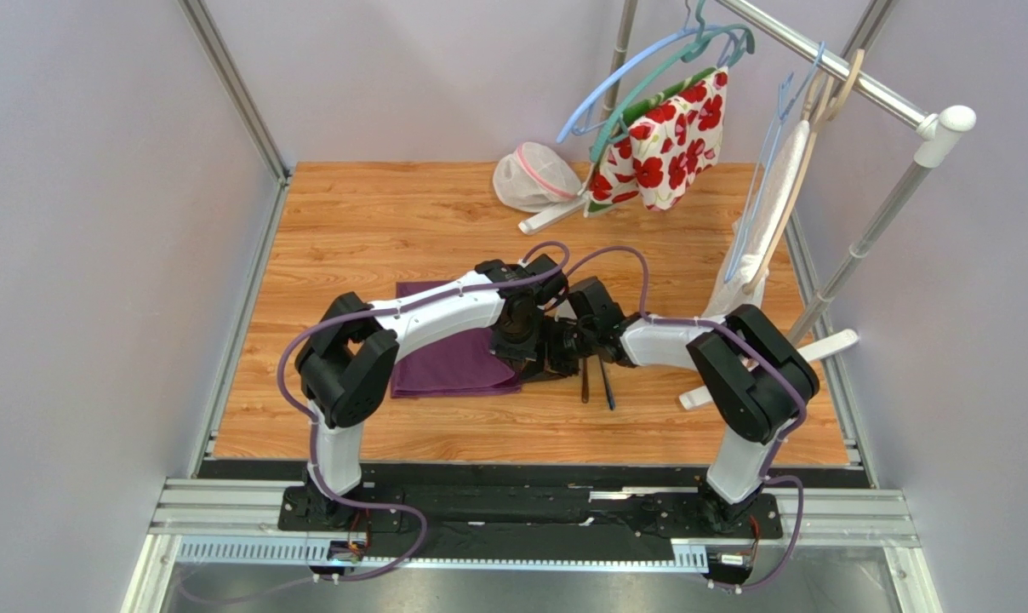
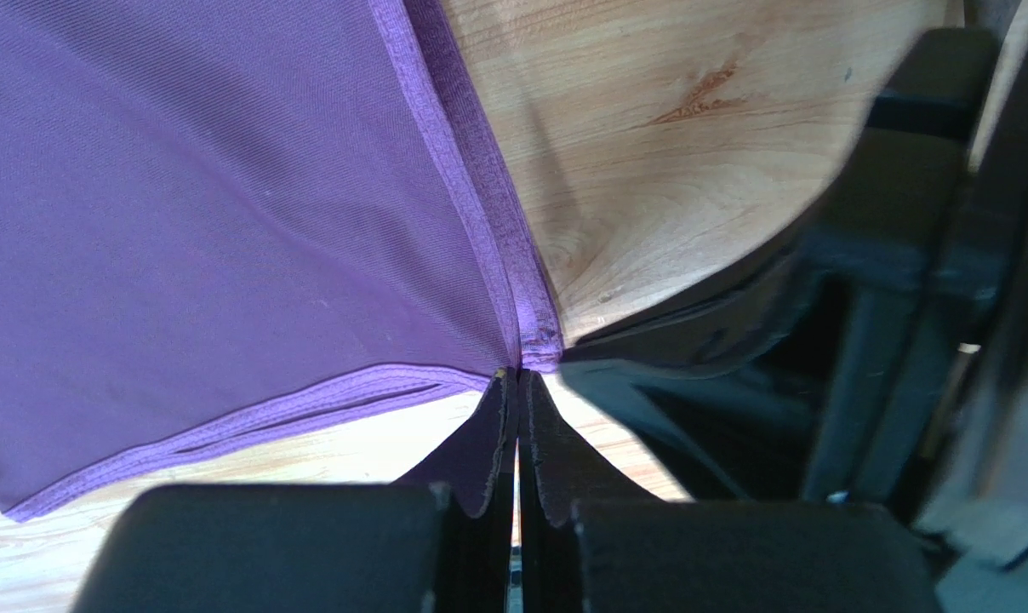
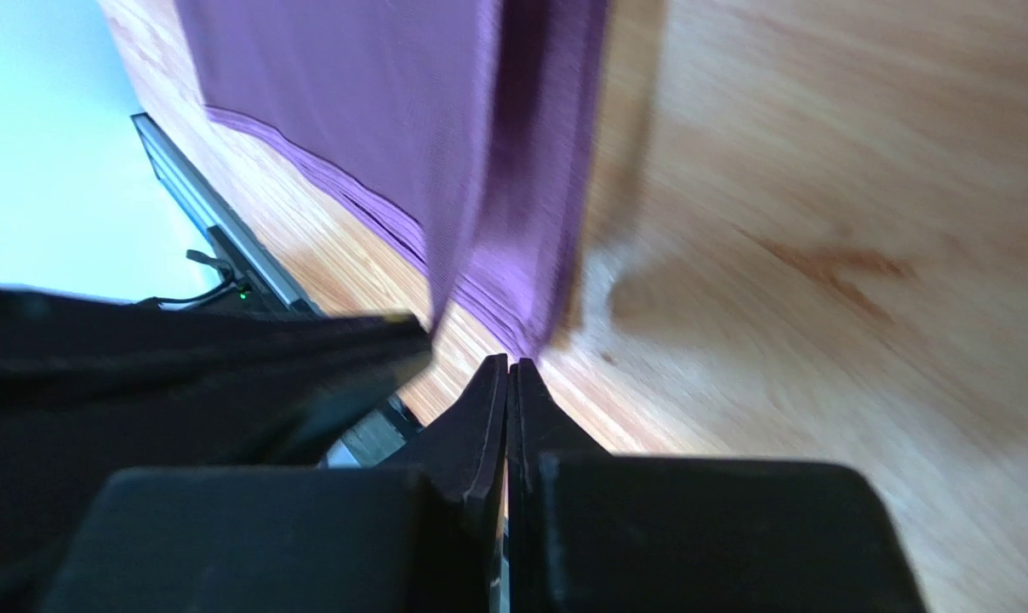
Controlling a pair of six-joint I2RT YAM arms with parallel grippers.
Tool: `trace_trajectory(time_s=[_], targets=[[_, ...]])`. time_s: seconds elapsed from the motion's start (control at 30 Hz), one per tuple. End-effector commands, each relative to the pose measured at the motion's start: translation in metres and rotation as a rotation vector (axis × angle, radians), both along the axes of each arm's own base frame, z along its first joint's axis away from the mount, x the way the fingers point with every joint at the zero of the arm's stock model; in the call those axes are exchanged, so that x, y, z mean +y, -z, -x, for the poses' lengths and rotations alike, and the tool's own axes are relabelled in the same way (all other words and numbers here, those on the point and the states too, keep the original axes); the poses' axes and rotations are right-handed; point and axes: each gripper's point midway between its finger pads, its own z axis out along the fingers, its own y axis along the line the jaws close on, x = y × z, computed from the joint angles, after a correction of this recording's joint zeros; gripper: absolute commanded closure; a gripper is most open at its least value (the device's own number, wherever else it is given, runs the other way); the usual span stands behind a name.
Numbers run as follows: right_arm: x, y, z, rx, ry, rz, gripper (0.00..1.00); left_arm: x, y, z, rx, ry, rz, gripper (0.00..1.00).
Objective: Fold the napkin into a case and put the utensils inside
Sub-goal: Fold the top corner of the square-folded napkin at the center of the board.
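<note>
No legible text or markings

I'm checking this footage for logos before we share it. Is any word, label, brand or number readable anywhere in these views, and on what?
None can be read.
The napkin, the utensils, the flowered cloth and the mesh pouch show no lettering.
The left arm and right arm show no legible marking in any view.

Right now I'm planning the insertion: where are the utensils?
In the top view, the utensils lie side by side on the table, just right of the purple napkin, toward the near edge.
</note>
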Motion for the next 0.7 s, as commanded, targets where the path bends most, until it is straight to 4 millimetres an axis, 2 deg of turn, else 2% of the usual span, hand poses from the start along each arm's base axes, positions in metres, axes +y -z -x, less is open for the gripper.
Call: trace_trajectory(time_s=[0.0,0.23,0.4,0.53,0.67], targets=[[0.023,-0.013,-0.013,-0.032,-0.012,-0.074,1.00,-0.002,-0.019,0.002,-0.025,0.022,0.046,1.00],[0.024,0.011,-0.018,-0.008,0.010,-0.034,1.00,-0.002,-0.019,0.006,-0.019,0.035,0.067,1.00],[0.017,0.031,-0.020,0.001,0.033,0.024,1.00,0.003,-0.008,0.014,0.008,0.052,0.059,1.00],[0.014,0.039,-0.018,0.013,0.038,0.053,1.00,-0.001,-0.001,0.021,0.040,0.063,0.090,1.00],[0.008,0.036,-0.021,-0.016,0.045,0.086,1.00,-0.001,0.003,0.020,0.038,0.053,0.087,1.00]])
